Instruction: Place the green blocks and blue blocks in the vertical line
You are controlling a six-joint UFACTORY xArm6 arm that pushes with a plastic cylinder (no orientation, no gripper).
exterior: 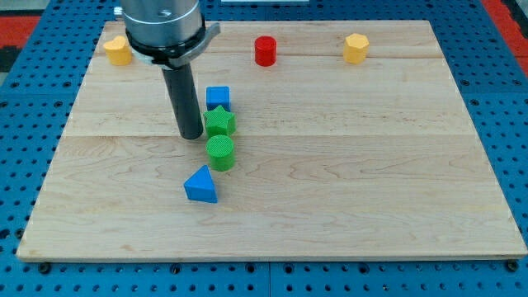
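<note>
Nearest the view's bottom lies the blue triangle (201, 185), a wedge-shaped block resting on the wooden board (371, 190), a little left of the blocks above it. Just above it, toward the view's top and slightly right, stands the green cylinder (220, 153). The green star (219, 122) sits directly above that, touching or nearly touching the cylinder; I cannot tell which. Above the star is the blue cube (218, 97), close against it. These four form a rough column running up the view, with the triangle offset to the left at the lower end.

My tip (190, 136) rests on the board just left of the green star, level with the gap between star and cylinder. It looks a hair apart from the star, though contact cannot be ruled out. There is no hand to open or close; the rod holds nothing.

Farther up, near the board's top edge, sit a yellow block (117, 50) at the left, a red cylinder (265, 51) in the middle and a second yellow block (355, 48) at the right.
</note>
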